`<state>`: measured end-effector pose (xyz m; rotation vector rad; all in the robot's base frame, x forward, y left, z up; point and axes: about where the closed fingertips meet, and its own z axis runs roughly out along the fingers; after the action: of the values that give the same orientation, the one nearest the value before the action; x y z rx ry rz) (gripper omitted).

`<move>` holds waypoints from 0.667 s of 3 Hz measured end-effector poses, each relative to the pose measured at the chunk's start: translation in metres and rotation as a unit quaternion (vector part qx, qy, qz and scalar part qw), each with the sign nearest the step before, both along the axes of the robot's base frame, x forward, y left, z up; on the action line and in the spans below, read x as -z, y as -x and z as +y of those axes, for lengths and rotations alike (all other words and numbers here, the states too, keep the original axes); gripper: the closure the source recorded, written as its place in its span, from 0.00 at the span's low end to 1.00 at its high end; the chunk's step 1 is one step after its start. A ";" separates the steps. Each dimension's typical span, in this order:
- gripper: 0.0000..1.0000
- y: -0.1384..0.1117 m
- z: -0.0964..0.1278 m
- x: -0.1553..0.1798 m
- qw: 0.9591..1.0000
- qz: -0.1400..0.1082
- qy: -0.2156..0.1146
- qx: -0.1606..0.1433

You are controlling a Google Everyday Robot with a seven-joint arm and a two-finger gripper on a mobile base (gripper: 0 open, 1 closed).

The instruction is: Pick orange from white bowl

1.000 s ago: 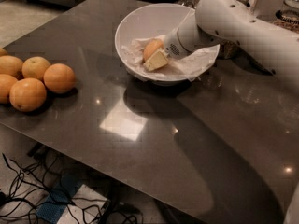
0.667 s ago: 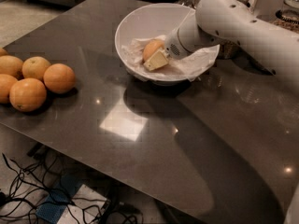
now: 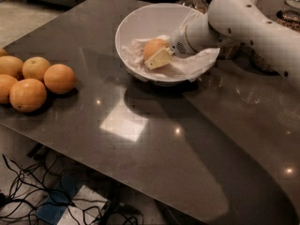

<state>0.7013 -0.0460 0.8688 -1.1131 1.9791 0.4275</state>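
The pale orange (image 3: pixel 154 46) sits in the white bowl (image 3: pixel 136 20) on crumpled white paper (image 3: pixel 197 62), at the far middle of the dark table. My gripper (image 3: pixel 150 55) reaches into the bowl from the right on the white arm (image 3: pixel 243 18). It is shut on the orange: one cream finger (image 3: pixel 158 58) lies across the fruit's front, and the other is hidden behind it. The orange is low in the bowl, just over the paper.
A cluster of deeper-orange oranges (image 3: pixel 33 81) lies at the table's left edge. Glass jars (image 3: pixel 290 1) stand at the back right behind the arm. The dark table (image 3: pixel 154 139) ends at a front edge, with cables (image 3: pixel 42 196) on the floor below.
The gripper and the orange have shifted slightly upward in the bowl, and more of the orange shows. The bowl and the cluster of oranges have not moved.
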 end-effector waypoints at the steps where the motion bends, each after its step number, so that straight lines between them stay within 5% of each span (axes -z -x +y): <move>1: 1.00 0.010 -0.016 -0.029 0.999 -0.038 -0.027 -0.017; 2: 1.00 0.020 -0.032 -0.057 0.997 -0.070 -0.032 -0.030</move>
<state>0.6816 -0.0775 0.9259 -1.1340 1.8008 0.4298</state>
